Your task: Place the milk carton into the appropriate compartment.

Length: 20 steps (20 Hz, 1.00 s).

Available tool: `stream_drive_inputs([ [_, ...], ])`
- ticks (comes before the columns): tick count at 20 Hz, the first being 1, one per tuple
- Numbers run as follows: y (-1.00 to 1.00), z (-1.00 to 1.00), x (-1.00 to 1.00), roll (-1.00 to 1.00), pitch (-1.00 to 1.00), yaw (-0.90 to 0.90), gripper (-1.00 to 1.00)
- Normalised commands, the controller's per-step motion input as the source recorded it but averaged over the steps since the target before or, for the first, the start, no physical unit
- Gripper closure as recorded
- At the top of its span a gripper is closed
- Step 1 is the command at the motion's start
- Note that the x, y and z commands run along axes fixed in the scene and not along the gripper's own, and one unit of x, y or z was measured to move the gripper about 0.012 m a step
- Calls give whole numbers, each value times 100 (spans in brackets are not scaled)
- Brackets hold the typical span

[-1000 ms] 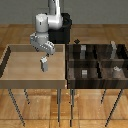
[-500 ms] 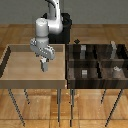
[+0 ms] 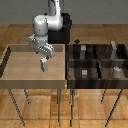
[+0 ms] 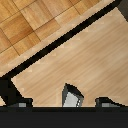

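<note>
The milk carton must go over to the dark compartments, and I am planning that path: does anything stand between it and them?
Only walls. The milk carton sits below the open gripper in the light tray; the tray's wall and the dark bin's rim lie between.

Lit evenly and brightly, without glare; soft and pixelated in both views, with only faint shadow under the milk carton (image 3: 44, 65).
</note>
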Motion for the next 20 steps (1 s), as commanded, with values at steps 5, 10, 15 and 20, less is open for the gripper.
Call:
stream_drive_inputs([
  [5, 0, 0, -60, 0, 0, 0, -100],
  [10, 0, 0, 0, 0, 0, 0, -100],
  [15, 0, 0, 20, 0, 0, 0, -100],
  [20, 0, -20, 20, 0, 0, 0, -100],
])
